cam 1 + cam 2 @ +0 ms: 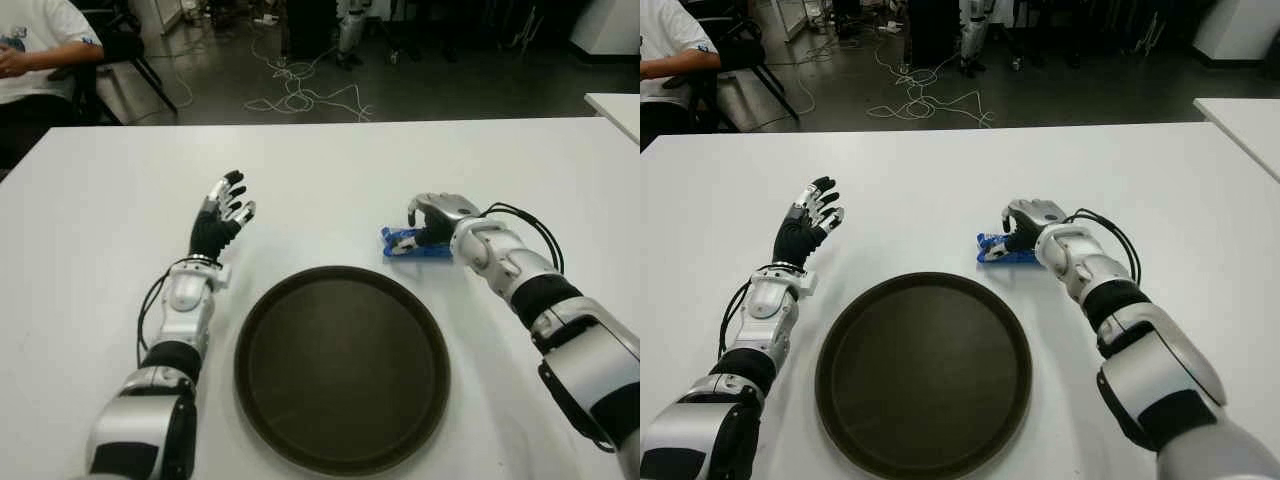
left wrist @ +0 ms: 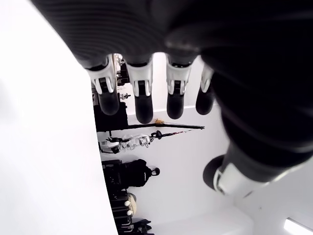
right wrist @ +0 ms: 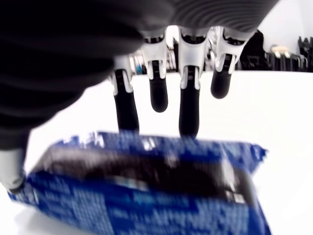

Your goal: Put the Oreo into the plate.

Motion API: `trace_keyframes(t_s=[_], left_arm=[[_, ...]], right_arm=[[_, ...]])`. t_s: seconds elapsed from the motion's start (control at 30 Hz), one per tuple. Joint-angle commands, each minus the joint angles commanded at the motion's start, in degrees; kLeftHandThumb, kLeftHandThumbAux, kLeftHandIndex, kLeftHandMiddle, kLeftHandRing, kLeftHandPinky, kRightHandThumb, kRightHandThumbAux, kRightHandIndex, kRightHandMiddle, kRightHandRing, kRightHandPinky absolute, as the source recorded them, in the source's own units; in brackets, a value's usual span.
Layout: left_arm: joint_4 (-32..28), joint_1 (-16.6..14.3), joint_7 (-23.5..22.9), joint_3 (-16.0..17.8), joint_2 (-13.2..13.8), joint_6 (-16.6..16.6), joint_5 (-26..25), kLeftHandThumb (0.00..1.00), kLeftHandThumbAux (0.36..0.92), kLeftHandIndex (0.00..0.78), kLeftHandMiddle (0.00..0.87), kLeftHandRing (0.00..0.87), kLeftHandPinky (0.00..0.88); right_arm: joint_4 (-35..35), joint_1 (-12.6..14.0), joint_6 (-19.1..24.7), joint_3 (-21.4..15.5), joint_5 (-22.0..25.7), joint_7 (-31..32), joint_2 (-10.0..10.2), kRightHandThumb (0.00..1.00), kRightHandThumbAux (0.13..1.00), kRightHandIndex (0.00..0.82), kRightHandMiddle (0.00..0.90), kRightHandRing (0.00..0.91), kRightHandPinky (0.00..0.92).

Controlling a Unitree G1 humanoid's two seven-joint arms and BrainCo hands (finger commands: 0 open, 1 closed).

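Currently the blue Oreo packet (image 1: 414, 244) lies flat on the white table (image 1: 330, 170), just beyond the far right edge of the round dark plate (image 1: 341, 366) and not touching it. The right hand (image 1: 435, 217) is positioned directly over the packet, palm down, with its fingers (image 3: 189, 113) reaching down over the far side of the wrapper; in the right wrist view two fingertips meet the packet's upper edge while the other two stand clear above it, so the hand is not closed around the packet and nothing is gripped. The packet is still on the table surface, not lifted. The plate sits near the table's front edge, between the two forearms, and holds nothing. The left hand (image 1: 222, 217) shows to the left of the plate and a little beyond it, raised with fingers (image 2: 143, 97) extended and relaxed, holding nothing; whether it touches the table cannot be told. Beyond the table's far edge there is a dark floor with loose cables (image 1: 300, 95), and at the far left corner a seated person (image 1: 35, 50) in a white shirt is partly in view.
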Motion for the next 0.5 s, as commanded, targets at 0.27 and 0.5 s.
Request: trace_keyframes(t_s=[0.27, 0.5], left_arm=[[-0.17, 0.02, 0.58, -0.23, -0.19, 0.03, 0.0, 0.079, 0.71, 0.054, 0.114, 0.085, 0.067], [-0.6, 0.14, -0.23, -0.02, -0.45, 0.53, -0.76, 0.079, 0.725, 0.046, 0.107, 0.079, 0.067]], right_arm=[[-0.03, 0.0, 0.16, -0.51, 0.07, 0.89, -0.19, 0.0, 0.505, 0.458, 0.442, 0.41, 0.159], [-0.17, 0.1, 0.36, -0.7, 0.04, 1.4, -0.32, 0.0, 0.489, 0.429, 0.443, 0.419, 0.15]])
